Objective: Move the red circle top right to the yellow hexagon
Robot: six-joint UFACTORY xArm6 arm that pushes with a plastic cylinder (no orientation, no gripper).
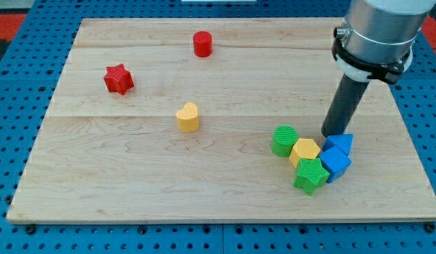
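Observation:
The red circle (202,44) stands near the view's top, left of centre. The yellow hexagon (305,150) lies at the lower right inside a tight cluster. My tip (330,134) rests on the board just above and right of the yellow hexagon, next to the upper blue block (339,144). The tip is far to the right of and below the red circle.
A green circle (284,140) touches the hexagon's left. A green star (310,175) sits below it and a second blue block (336,164) at its right. A red star (118,78) lies upper left. A yellow heart (188,117) sits mid-board. The wooden board (98,176) ends in a blue pegboard.

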